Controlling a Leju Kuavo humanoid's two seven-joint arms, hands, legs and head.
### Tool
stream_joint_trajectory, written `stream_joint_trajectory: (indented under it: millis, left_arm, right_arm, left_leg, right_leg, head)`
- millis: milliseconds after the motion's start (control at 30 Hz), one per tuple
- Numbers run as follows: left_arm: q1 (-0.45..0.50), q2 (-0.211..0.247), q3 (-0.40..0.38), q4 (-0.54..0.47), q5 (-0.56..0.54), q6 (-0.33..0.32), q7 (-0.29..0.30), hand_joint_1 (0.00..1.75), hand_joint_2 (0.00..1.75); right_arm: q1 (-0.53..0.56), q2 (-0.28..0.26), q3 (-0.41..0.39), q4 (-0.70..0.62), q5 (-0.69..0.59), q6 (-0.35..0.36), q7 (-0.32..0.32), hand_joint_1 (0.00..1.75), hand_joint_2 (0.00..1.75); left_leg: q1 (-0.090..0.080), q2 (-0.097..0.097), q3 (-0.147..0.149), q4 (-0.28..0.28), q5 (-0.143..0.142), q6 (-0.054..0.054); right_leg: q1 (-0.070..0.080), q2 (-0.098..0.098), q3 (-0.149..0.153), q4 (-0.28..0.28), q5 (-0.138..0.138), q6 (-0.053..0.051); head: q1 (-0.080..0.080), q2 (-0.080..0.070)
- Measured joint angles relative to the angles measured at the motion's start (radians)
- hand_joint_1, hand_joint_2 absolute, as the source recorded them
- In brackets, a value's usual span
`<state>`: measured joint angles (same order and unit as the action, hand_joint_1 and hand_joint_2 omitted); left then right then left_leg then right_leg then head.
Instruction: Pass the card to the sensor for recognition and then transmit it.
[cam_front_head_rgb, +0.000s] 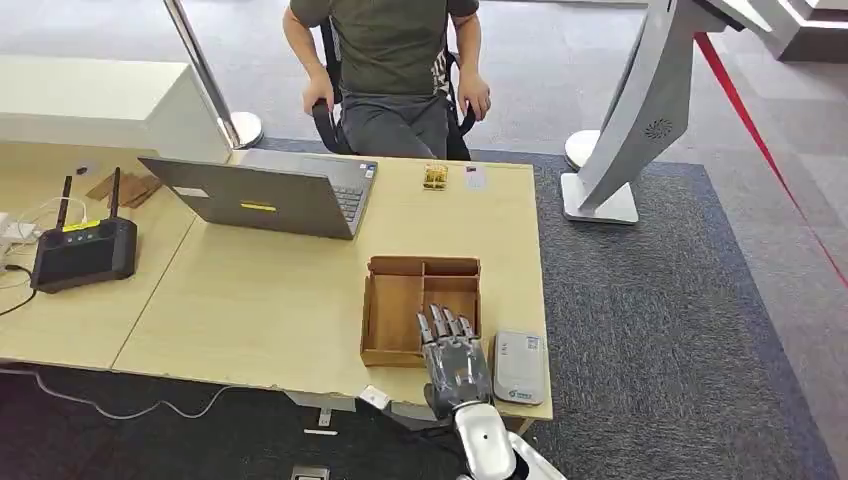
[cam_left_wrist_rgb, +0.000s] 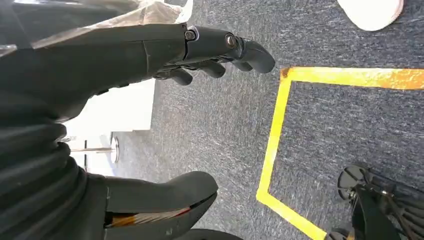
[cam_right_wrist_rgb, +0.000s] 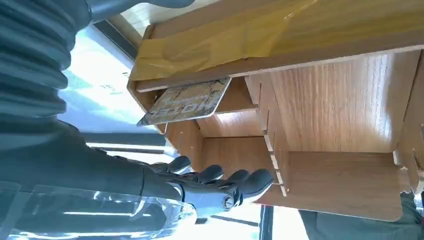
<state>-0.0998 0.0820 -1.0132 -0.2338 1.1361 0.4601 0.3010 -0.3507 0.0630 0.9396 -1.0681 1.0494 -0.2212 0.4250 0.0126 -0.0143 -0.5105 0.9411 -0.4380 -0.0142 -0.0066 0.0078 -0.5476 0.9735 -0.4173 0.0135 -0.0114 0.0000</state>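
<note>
- Reach comes first in this step: the right hand hovers over the near right corner of the wooden tray, fingers extended and close together, holding nothing.
- The card leans on edge in a small compartment of the tray, between the thumb and the fingers in the right wrist view and apart from them.
- To do this well, the hand probably needs to lower the fingers behind the card's free upper edge and pinch it between thumb and finger, keeping clear of the thin dividers, which could snag a finger.
- The card reader, a white flat device, lies just beside the hand on its outer side, so the carry should be short; the card likely has to be laid flat and level over it.
- The left hand hangs over the carpet, fingers loosely apart, empty.
- Writing: the card bears pale block letters, turned and too skewed to read with confidence. The reader carries a small blue mark and text on its near edge, too small to read. The laptop wears a yellow sticker and a white one, both illegible.
- A person sits across the table, well beyond the hand.
</note>
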Motion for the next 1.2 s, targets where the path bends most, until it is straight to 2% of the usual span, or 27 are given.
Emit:
stream_joint_trajectory:
  millis: [267,533,1200]
  left_arm:
    - [0.0,0.0,0.0,0.0,-0.006,-0.006,-0.001,0.0,1.75]
    - [0.0,0.0,0.0,0.0,-0.011,-0.013,-0.007,0.0,1.75]
    - [-0.001,0.0,-0.004,0.0,-0.029,-0.03,-0.01,0.0,1.75]
  right_arm:
    - [0.0,-0.007,-0.024,-0.018,-0.053,-0.052,-0.032,0.0,1.75]
    - [-0.002,-0.024,-0.051,-0.027,-0.044,-0.071,0.013,0.0,1.75]
    - [0.002,-0.044,-0.075,-0.027,-0.045,-0.073,0.024,0.0,1.75]
  left_leg:
    - [0.0,0.0,0.0,0.0,0.0,0.0]
    - [0.0,0.0,0.0,0.0,0.0,0.0]
    - [0.0,0.0,0.0,0.0,0.0,0.0]
  right_leg:
    - [0.0,0.0,0.0,0.0,0.0,0.0]
    - [0.0,0.0,0.0,0.0,0.0,0.0]
    - [0.0,0.0,0.0,0.0,0.0,0.0]
  head:
    - [0.0,0.0]
    - [0.0,0.0]
    - [0.0,0.0]
